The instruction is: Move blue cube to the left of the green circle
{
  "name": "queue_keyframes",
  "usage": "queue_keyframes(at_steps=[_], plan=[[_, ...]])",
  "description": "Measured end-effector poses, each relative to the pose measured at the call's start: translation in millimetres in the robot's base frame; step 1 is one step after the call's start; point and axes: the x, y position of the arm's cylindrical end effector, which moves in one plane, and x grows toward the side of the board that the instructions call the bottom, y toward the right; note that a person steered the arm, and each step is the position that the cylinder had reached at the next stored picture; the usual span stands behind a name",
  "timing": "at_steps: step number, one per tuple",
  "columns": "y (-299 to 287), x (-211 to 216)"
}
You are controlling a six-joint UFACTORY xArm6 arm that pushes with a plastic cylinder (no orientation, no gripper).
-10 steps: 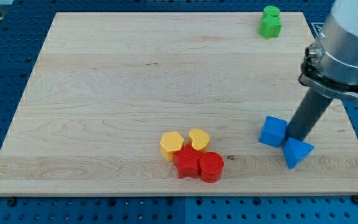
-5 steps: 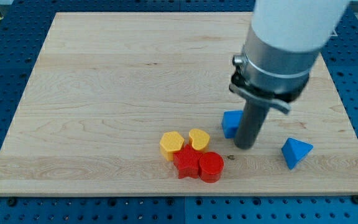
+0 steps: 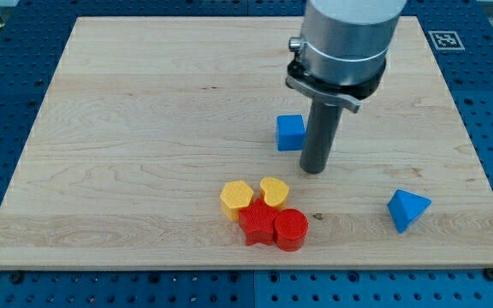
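Note:
The blue cube sits on the wooden board a little right of its middle. My tip rests on the board just right of and below the cube, the rod touching or nearly touching its right side. The green circle does not show; the arm's grey body covers the board's top right, where it stood.
A blue triangle block lies at the lower right. A yellow hexagon, a yellow heart, a red star and a red cylinder cluster at the bottom middle. The board's edge runs along the view's bottom.
My tip has swept to the view's left and up, pushing the blue cube away from the blue triangle toward the board's middle. The arm now hides the green block.

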Motion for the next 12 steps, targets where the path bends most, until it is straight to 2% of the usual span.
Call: queue_keyframes(at_steps=[1, 3, 5, 7, 8, 9, 10, 11, 12], plan=[[-20, -40], [-23, -158], [-44, -168], [-44, -248], [-56, -238], [-103, -229], [-142, -245], [-124, -254], [-64, -250]])
